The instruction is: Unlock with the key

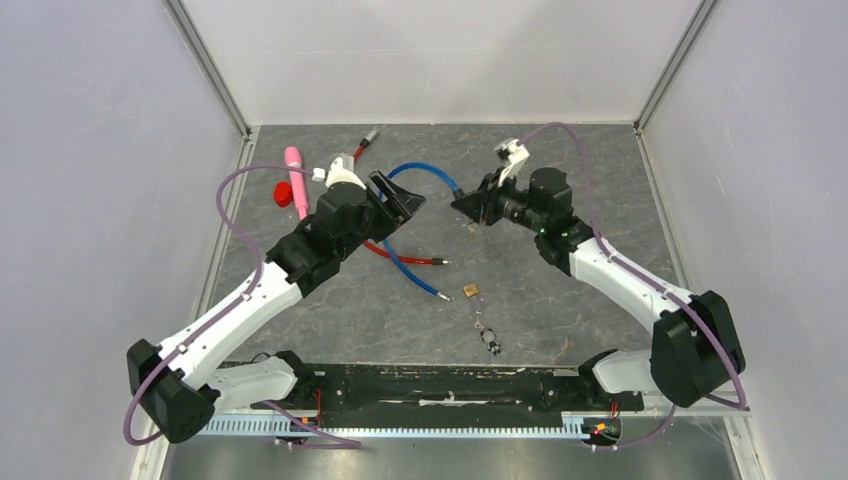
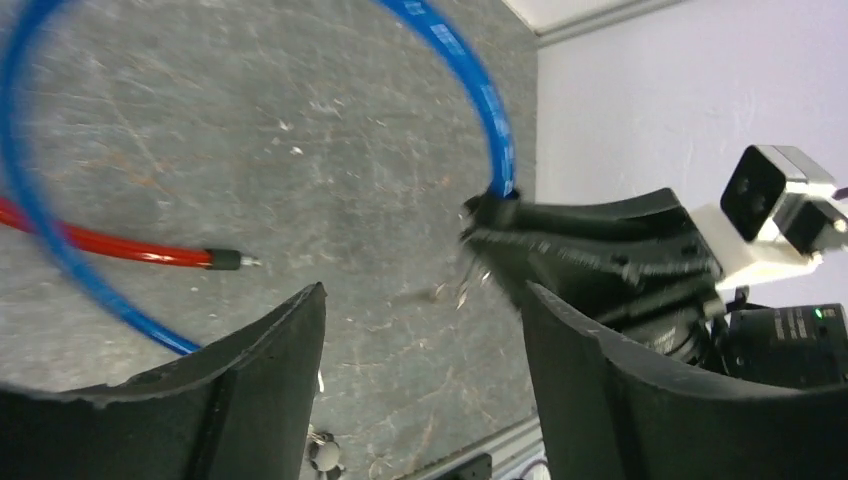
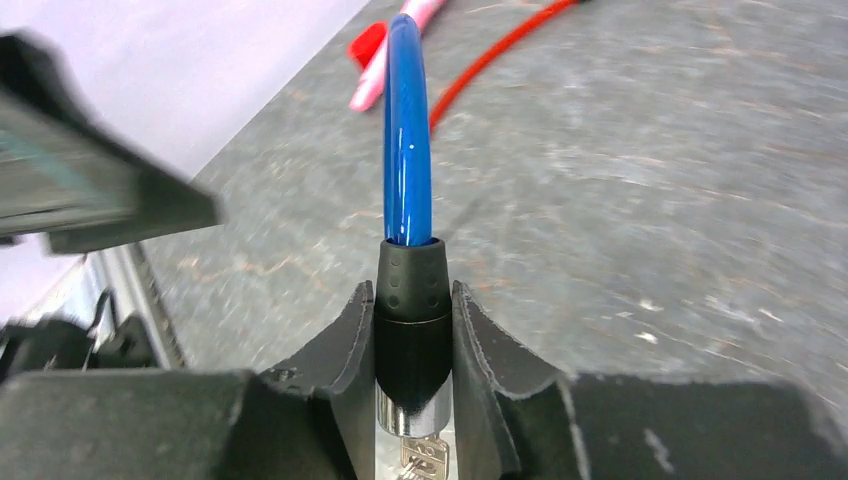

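- Right gripper [image 3: 412, 305]: jaws clamped on the black lock head [image 3: 410, 275] of the blue cable [image 3: 405, 130], above the bench [image 1: 560, 300] centre.
- Left gripper [image 2: 422, 300]: jaws wide, empty, just beside it.
- Head looks rigid, good purchase. Cable looks springy and slick, likely to tug. Small thin key [image 3: 425, 455]: pinch its bow.
- Right wrist view shows key under head. Top view doesn't, but shows brass padlock [image 1: 470, 291] lying loose.

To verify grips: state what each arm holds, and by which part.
Right jaws clamp the blue cable lock by its black end sleeve; left jaws hold nothing.
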Tool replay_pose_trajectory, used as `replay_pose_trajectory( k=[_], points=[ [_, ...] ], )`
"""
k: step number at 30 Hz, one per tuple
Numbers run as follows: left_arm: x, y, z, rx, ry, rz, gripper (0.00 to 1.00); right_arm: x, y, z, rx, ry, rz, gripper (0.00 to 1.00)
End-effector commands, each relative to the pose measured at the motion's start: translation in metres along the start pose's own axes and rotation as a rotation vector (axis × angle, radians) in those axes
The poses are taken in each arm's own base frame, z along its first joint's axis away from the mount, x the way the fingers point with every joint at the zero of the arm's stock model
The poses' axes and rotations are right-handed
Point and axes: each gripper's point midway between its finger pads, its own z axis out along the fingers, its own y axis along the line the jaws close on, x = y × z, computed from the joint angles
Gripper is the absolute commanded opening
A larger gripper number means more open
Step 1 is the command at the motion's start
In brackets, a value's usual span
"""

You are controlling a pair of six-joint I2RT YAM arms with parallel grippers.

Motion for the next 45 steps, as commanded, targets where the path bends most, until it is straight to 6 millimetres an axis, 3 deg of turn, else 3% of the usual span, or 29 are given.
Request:
replay_pose_trajectory(
  k=[1,3,7,15,20,23,25,28,31,42,45],
  points=[
    [-0.037,0.005,-0.025,-0.028,-0.058,0.154,0.82,-0.069,-0.052,-0.006,0.105,-0.213,0.076,0.00],
    [-0.048,0.021,-0.031,-0.072,-0.061,0.180,0.89,-0.073,-0.079,-0.008,0.137,-0.253,0.146,0.00],
    [-0.066,0.053,-0.040,-0.144,-0.045,0.207,0.97,-0.056,-0.131,-0.012,0.171,-0.295,0.313,0.00],
    [-0.068,0.095,-0.035,-0.250,0.026,0.357,1.00,0.021,-0.222,-0.019,0.378,-0.209,0.447,0.03],
    [-0.062,0.110,-0.023,-0.275,0.102,0.451,1.00,0.057,-0.257,-0.020,0.470,-0.121,0.475,0.24],
    [-0.064,0.113,-0.021,-0.275,0.111,0.505,1.00,0.066,-0.270,-0.026,0.538,-0.053,0.440,0.57],
    [-0.067,0.116,-0.021,-0.287,0.101,0.537,1.00,0.066,-0.273,-0.035,0.586,-0.017,0.405,0.72],
    [-0.069,0.121,-0.020,-0.295,0.090,0.576,1.00,0.060,-0.267,-0.051,0.643,0.026,0.358,0.87],
    [-0.069,0.128,-0.020,-0.309,0.078,0.590,1.00,0.060,-0.249,-0.067,0.683,0.089,0.300,0.94],
    [-0.071,0.144,-0.031,-0.364,0.038,0.609,1.00,0.137,-0.115,-0.093,0.568,0.447,0.136,0.88],
    [-0.075,0.141,-0.036,-0.364,0.015,0.608,1.00,0.159,-0.089,-0.097,0.524,0.499,0.134,0.83]
  ],
)
